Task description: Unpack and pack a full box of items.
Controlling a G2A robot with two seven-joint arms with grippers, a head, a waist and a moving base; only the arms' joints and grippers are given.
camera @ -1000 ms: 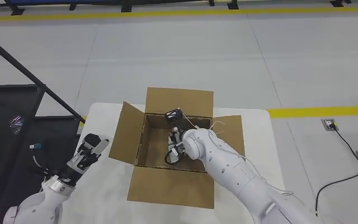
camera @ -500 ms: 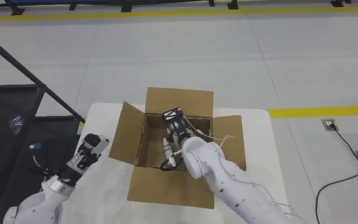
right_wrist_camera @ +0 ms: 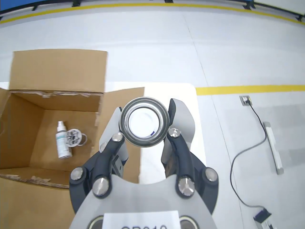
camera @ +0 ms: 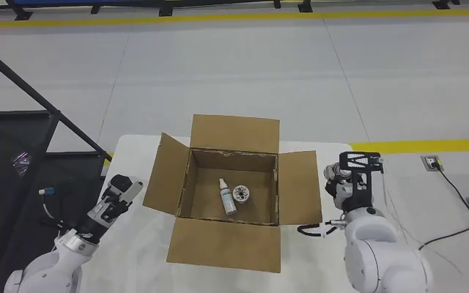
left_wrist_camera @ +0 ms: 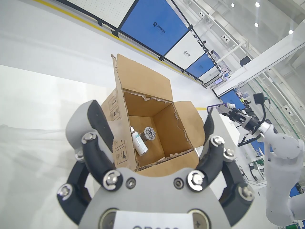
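While right fingers (right_wrist_camera: 182, 118) pinch, can (right_wrist_camera: 144, 123) sits between.

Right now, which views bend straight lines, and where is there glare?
Right wrist view: the yellow line bows, and the rim of the can shines. Left wrist view: the lamps glare. Top view: lines run straight; the box is darker inside than on its flaps.

We look down from above the table (camera: 135, 157), low across it from the left wrist, downward from the right wrist; all three share the box (camera: 235, 132) interior.
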